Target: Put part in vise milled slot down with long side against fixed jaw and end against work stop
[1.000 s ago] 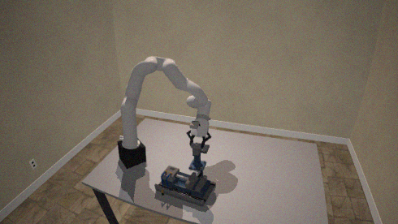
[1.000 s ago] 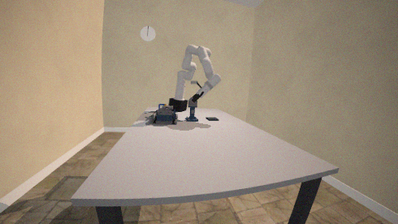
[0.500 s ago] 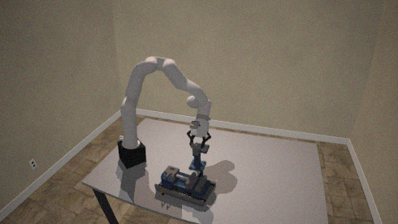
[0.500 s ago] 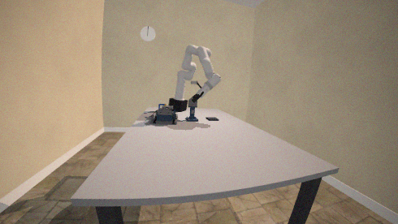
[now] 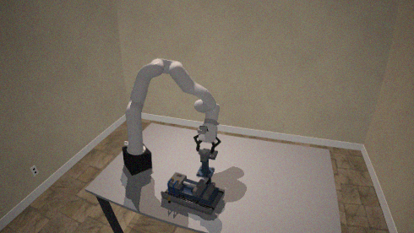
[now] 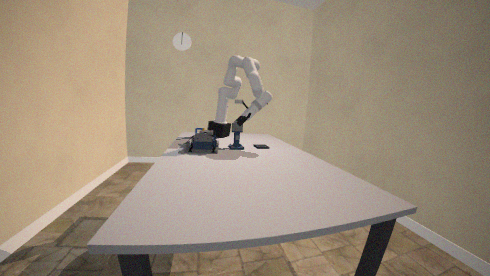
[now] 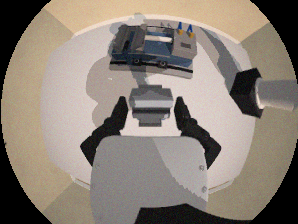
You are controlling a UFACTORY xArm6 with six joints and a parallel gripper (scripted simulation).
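The part (image 7: 151, 103), a grey block, lies in the grey V-block (image 7: 150, 121) (image 6: 237, 128) on top of the blue stand (image 5: 205, 170) (image 6: 236, 141). My gripper (image 7: 150, 102) (image 5: 205, 150) is open around the part, one black finger at each end with a visible gap in the wrist view. Which way the milled slot faces is too small to tell. The vise (image 5: 194, 190) (image 6: 204, 144) (image 7: 159, 49) stands beside the stand, with no block seen between its jaws. The infeed plate (image 6: 261, 146) is a small dark plate beyond the stand; no block shows on it.
The vise's base has a raised edge facing the stand. Blue and yellow fittings (image 7: 190, 32) stick up at the cylinder end of the vise. The robot's black base (image 5: 137, 160) (image 7: 246, 92) stands at one side of the white table (image 5: 279, 181) (image 6: 260, 200).
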